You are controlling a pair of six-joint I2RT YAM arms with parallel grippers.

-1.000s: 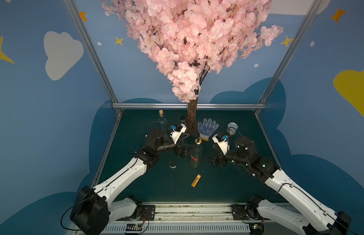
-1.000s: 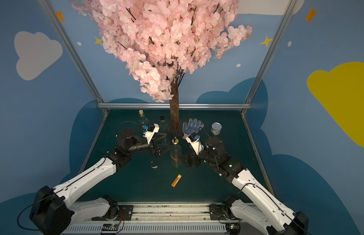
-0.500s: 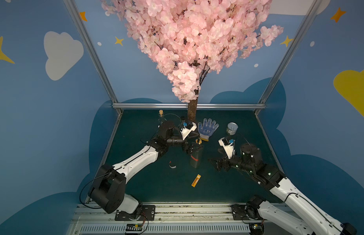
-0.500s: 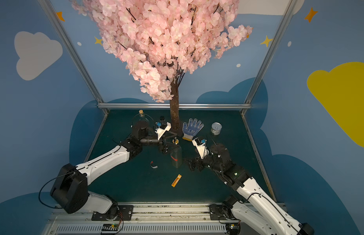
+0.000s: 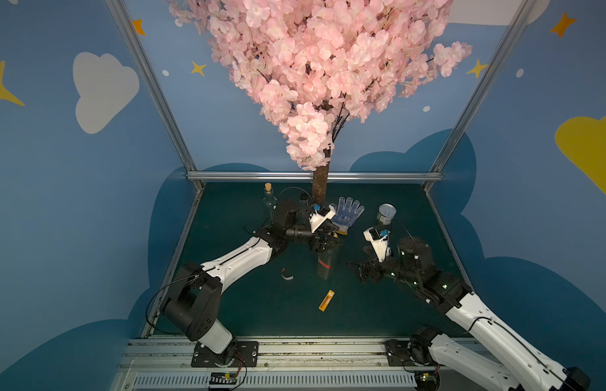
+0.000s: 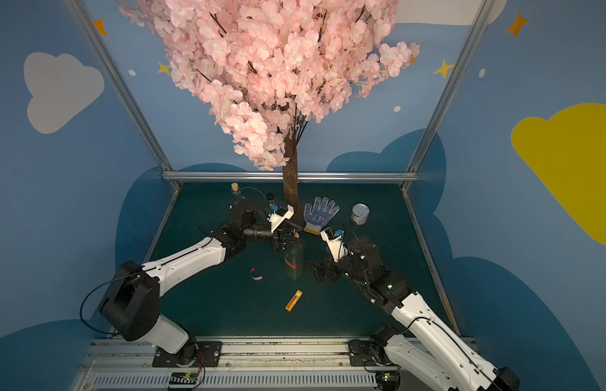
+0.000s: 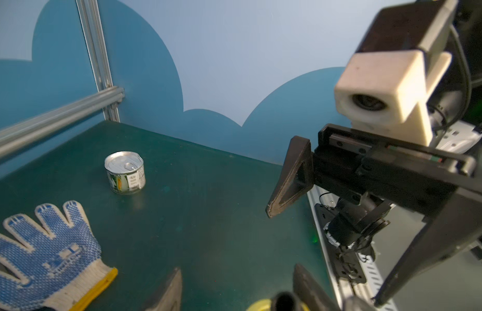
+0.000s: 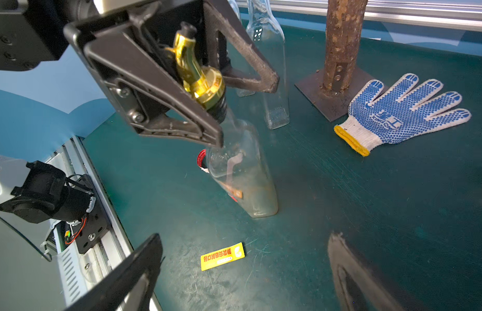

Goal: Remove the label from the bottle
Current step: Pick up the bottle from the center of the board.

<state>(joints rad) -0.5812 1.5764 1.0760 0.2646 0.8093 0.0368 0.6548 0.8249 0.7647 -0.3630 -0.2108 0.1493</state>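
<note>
1. Bottle (image 8: 242,175) is stood mid-table on the green mat (image 8: 369,215). Its gold cap (image 8: 204,86) is flanked by the left gripper (image 5: 328,241), whose jaws are parted: a gap is seen beside the cap.
2. The right gripper (image 5: 356,273) is held wide open near the bottle, with nothing gripped.
3. Steadying is judged to be the step in hand. Next, the cap must be clamped and the red label (image 8: 201,161) pinched and peeled.
4. The scuffed mat is enclosed by blue cloud-painted walls (image 5: 74,203), and a blossom tree (image 5: 328,67) is set at the back.
</note>
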